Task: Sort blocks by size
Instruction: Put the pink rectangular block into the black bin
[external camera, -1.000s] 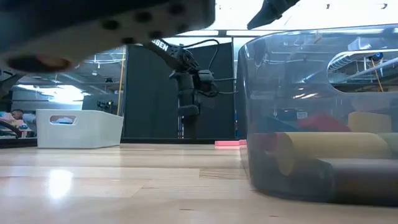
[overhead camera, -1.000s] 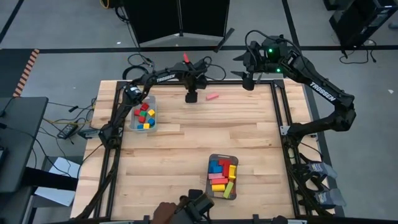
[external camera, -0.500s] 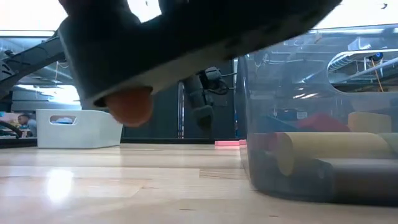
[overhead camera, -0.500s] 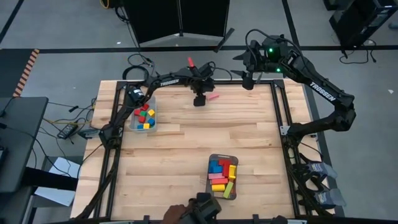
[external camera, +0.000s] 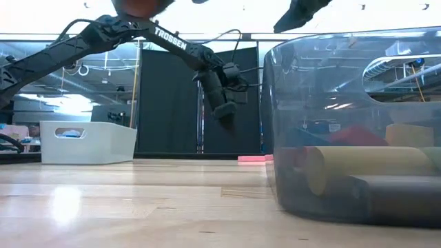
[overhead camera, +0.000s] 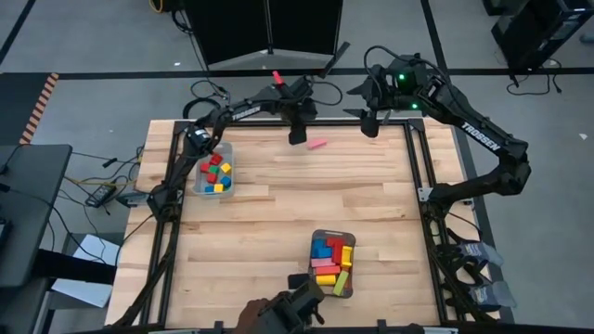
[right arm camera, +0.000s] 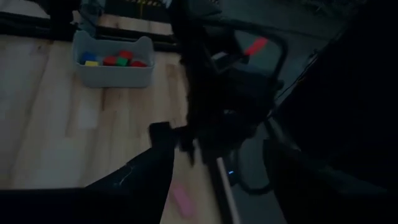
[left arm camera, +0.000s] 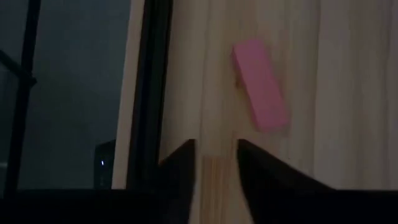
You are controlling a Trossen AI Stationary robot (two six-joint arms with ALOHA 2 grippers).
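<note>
A pink block (overhead camera: 317,144) lies flat on the table near its far edge, also seen in the left wrist view (left arm camera: 260,93) and the low view (external camera: 251,159). My left gripper (overhead camera: 297,137) hovers just left of it, raised off the table and slanting down. Its fingers stand open by a narrow gap (left arm camera: 214,165) with only wood between them. My right gripper (overhead camera: 368,121) waits open (right arm camera: 224,168) high over the far right corner. Small coloured cubes fill the left tray (overhead camera: 213,172). Longer bars fill the near tray (overhead camera: 332,263).
A person's hand with a dark object (overhead camera: 288,311) sits at the table's near edge, next to the tray of bars. That tray's wall (external camera: 351,138) fills the right of the low view. The black table frame (left arm camera: 149,93) runs just beyond the pink block.
My left gripper has gone a little toward the table's right edge and the pink block, then risen off the table and tipped to a slant. The pink block has stayed put. The dark object that a person held before the low camera has cleared away.
</note>
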